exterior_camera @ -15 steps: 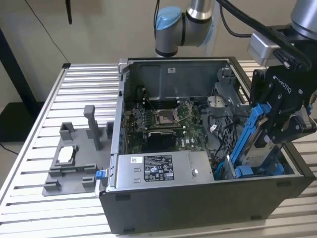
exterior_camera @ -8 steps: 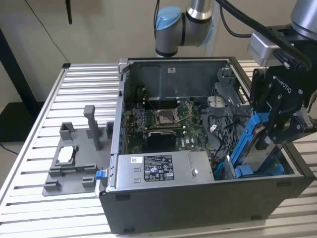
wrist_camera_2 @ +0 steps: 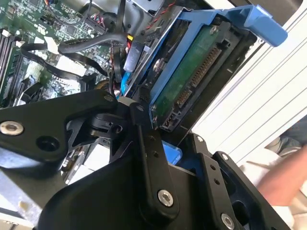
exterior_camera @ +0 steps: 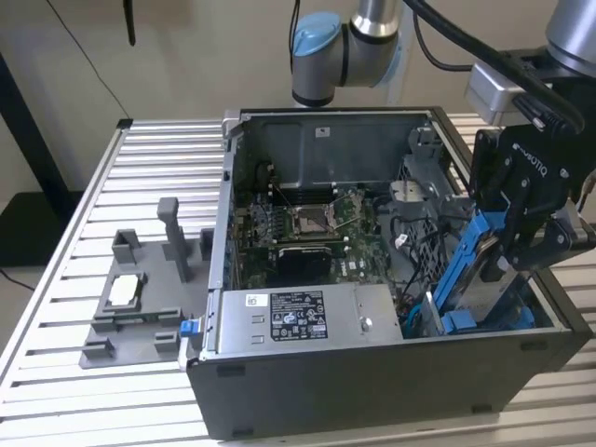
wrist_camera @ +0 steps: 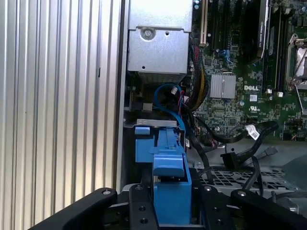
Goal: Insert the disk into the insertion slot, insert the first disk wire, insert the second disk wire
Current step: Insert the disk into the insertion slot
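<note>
Blue plastic rims the disk (exterior_camera: 475, 284), likely stiff, a bit heavy and easy to hurt, and the claw (wrist_camera: 175, 206) is closed on its blue sides.

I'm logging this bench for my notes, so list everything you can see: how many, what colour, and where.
table: one, silver slatted, under everything
computer case: one, dark grey, open, on the table
motherboard: one, green, inside the case
power supply: one, silver, along the case's near wall in the exterior view
black cables: several, beside the motherboard
blue cable: one, inside the case near the disk
disk: one, silver-grey in a blue carrier, tilted, at the case's end on the exterior view's right
fixture: one, grey, on the table, on the exterior view's left of the case
chip: one, silver, on the fixture
person's hand: one, outside the case
arm: one, grey with blue caps, above the case
claw: one, black, shut on the disk's carrier
</note>
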Motion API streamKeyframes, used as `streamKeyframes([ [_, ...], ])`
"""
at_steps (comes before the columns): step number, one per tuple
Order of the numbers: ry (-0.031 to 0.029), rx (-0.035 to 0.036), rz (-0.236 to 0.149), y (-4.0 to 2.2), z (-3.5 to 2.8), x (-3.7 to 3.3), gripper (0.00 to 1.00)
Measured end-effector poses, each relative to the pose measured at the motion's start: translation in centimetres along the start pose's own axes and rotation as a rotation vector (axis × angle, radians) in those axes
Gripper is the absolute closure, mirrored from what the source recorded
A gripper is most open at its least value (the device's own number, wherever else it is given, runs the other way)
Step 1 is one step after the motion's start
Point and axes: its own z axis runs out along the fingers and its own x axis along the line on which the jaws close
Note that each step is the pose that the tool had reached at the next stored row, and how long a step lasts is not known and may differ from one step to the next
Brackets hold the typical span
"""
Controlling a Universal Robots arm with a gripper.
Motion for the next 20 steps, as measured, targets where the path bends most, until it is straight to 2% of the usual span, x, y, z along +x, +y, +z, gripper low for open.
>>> streamKeyframes([
  [10,-0.0002,0.0000,0.000,0.00,0.04,0.00,0.59],
  [12,-0.0002,0.0000,0.000,0.01,-0.15,0.00,0.57],
  [13,-0.0001,0.0004,0.000,0.01,-0.26,-0.01,0.51],
  [14,-0.0007,0.0019,0.000,0.01,-0.27,-0.01,0.51],
  [17,-0.0058,0.0131,0.000,0.01,-0.28,-0.03,0.51],
  [19,-0.0060,0.0141,0.000,0.00,-0.26,-0.05,0.53],
  [20,-0.0060,0.0142,0.000,0.01,-0.26,-0.05,0.60],
])
